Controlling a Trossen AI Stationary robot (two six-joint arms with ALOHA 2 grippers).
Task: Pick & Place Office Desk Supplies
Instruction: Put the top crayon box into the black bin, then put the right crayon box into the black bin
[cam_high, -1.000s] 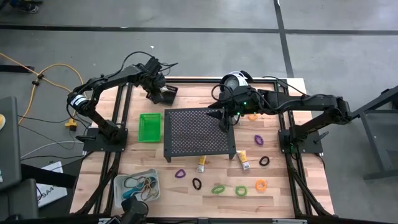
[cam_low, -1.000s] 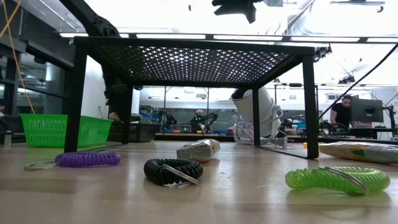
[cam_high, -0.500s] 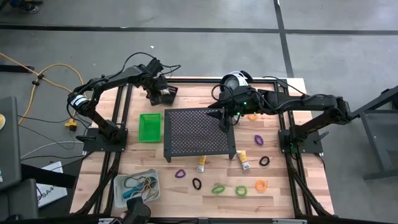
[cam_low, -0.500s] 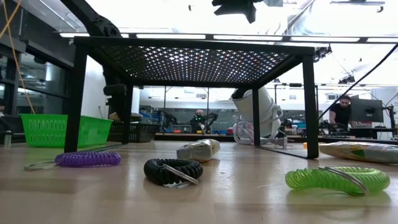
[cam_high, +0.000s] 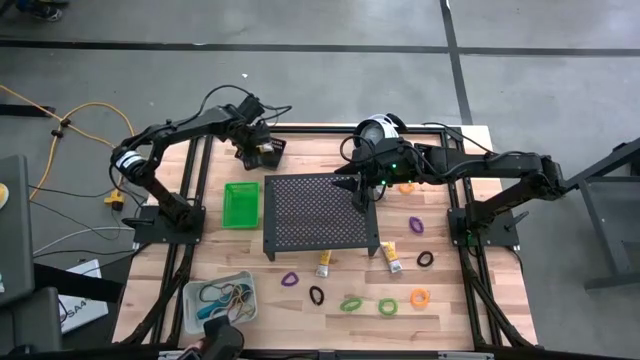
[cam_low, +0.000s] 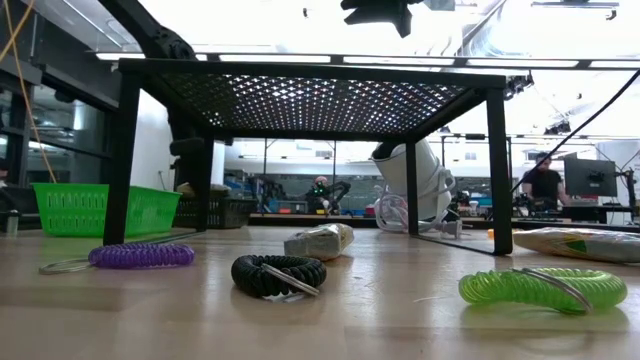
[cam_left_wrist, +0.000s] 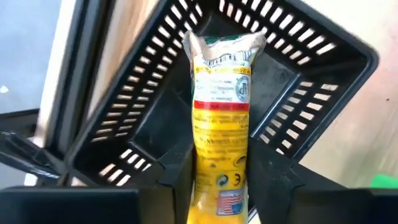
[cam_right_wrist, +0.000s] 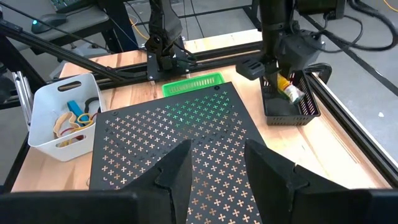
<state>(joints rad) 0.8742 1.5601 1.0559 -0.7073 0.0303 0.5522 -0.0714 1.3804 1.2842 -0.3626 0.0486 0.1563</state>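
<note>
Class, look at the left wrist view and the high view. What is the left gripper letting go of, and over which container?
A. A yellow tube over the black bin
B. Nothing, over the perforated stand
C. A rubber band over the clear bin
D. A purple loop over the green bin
A: the left gripper is letting go of a yellow tube, with the slotted black bin directly beneath it.

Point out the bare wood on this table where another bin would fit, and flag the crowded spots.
Bare wood lies between the green bin and the clear bin, left of the perforated stand. Crowded: the front edge, where coil loops and yellow tubes lie scattered. At the back left, the left gripper is letting go of a yellow tube over the black bin.
</note>
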